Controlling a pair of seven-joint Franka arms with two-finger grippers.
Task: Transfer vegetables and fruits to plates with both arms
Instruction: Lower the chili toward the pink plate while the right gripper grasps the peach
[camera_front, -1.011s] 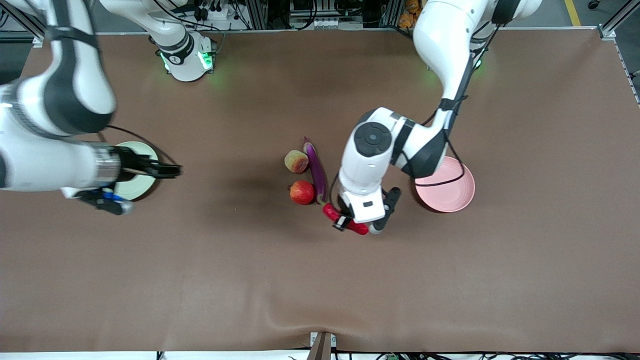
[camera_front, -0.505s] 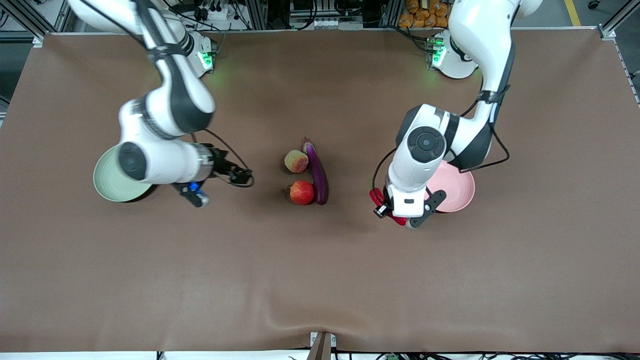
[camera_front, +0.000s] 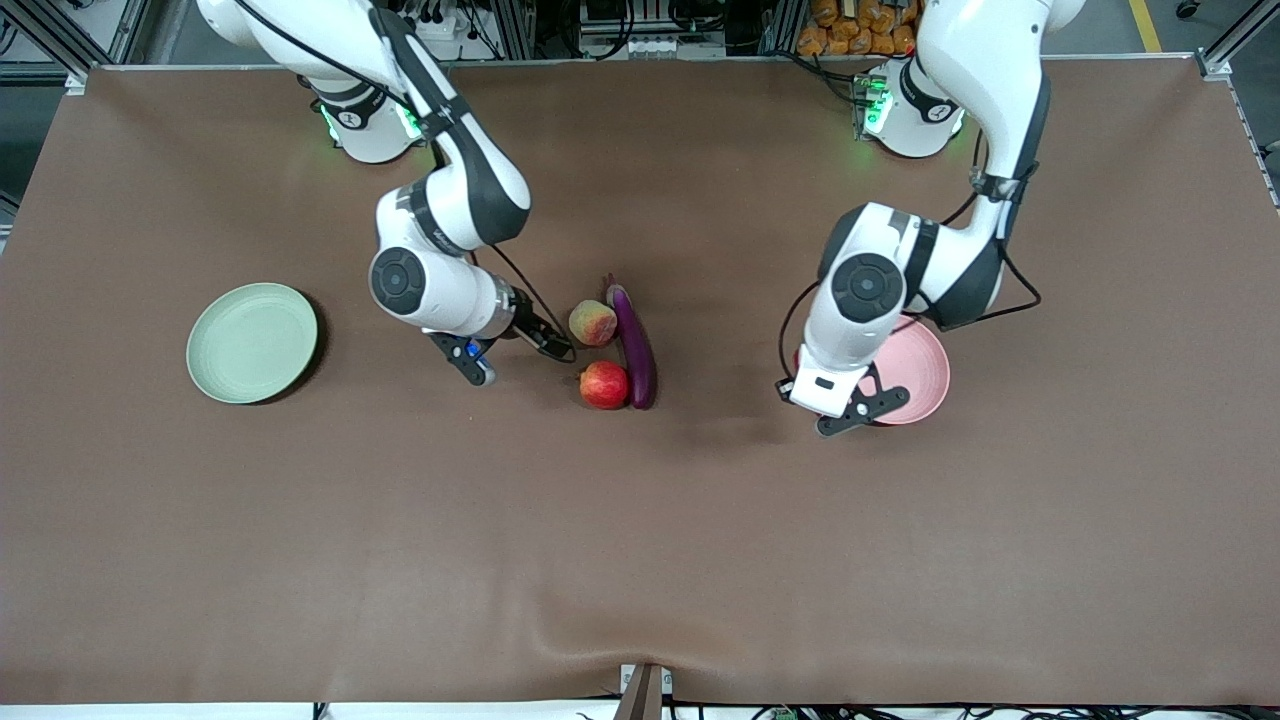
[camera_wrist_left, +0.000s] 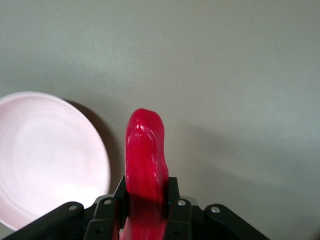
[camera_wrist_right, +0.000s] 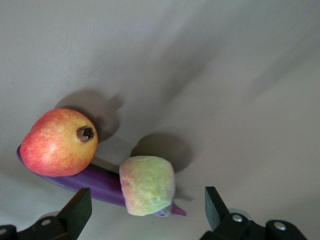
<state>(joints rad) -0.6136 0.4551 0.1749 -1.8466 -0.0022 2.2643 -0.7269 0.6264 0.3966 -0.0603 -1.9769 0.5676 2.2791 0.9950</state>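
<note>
My left gripper (camera_front: 835, 400) is shut on the red chili pepper (camera_wrist_left: 145, 150) and holds it over the table just beside the pink plate (camera_front: 920, 365), which also shows in the left wrist view (camera_wrist_left: 45, 160). The chili is hidden under the wrist in the front view. My right gripper (camera_front: 548, 342) is open, low beside the yellowish-green peach (camera_front: 592, 323). In the right wrist view its open gripper (camera_wrist_right: 145, 207) faces the peach (camera_wrist_right: 147, 185). The purple eggplant (camera_front: 634, 345) lies against the peach and the red fruit (camera_front: 604, 385). The mint green plate (camera_front: 252, 343) holds nothing.
The brown table cover (camera_front: 640, 560) stretches bare toward the front camera. The two arm bases (camera_front: 370, 120) stand along the back edge.
My right arm swung from over the green plate to beside the peach. My left arm carried the chili from beside the eggplant to the pink plate's edge.
</note>
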